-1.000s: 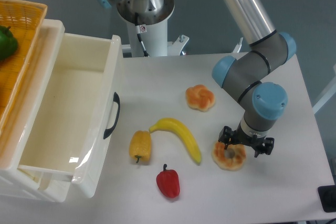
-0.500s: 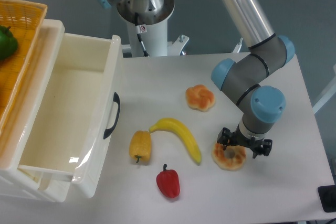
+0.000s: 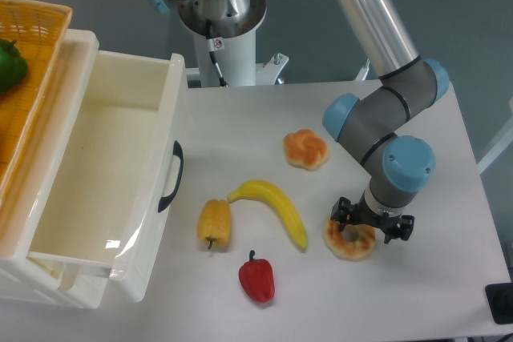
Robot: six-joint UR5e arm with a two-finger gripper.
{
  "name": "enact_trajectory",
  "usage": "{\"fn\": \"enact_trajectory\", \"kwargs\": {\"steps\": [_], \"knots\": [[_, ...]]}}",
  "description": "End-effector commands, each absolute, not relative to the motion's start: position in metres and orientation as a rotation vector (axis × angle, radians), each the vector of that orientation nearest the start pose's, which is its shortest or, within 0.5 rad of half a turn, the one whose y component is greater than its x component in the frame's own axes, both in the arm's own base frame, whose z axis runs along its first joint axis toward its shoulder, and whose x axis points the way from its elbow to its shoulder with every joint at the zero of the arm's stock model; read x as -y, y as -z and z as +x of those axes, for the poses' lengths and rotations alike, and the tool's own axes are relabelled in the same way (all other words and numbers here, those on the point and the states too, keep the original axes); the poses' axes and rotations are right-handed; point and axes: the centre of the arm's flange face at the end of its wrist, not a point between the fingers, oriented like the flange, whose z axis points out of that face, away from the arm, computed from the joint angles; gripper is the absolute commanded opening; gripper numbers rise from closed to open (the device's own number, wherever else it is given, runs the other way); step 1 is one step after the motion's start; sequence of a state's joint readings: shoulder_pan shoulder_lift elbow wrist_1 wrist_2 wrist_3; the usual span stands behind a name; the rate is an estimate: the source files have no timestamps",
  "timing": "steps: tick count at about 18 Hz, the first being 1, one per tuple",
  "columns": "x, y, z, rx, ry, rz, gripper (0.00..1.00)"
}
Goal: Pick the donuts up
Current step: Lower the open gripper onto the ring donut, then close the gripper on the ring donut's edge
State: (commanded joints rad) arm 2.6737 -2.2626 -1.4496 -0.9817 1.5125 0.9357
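Fixed camera, the only view: the claw hangs right over the donut, which lies flat on the white tabletop at the front right, just beside the tip of the banana. The black fingers sit low at the ring's upper edge, standing apart, one to each side, but the wrist housing covers the tips, so I cannot tell whether they touch the toy at all. Near the donut, a bread roll sits further back, a red pepper and a yellow pepper lie to the left, and the open white drawer bin and wicker basket with a green pepper are well apart at the far left. The risks, as I read them: the donut is flat and low, so fingers closing too high could skid over the glaze; a pinch on only the rim could let it swing or drop on the lift; and any sideways nudge could push it into the banana.
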Motion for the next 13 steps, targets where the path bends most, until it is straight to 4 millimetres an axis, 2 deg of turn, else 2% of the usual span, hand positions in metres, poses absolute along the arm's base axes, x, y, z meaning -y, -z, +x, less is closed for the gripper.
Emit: {"fn": "enact_trajectory", "kwargs": {"steps": [2,13], "knots": [[-0.441,-0.182,-0.566,0.259,0.021,-3.071,0.93],[-0.440,-0.187,-0.576,0.269,0.001,-3.058,0.93]]}}
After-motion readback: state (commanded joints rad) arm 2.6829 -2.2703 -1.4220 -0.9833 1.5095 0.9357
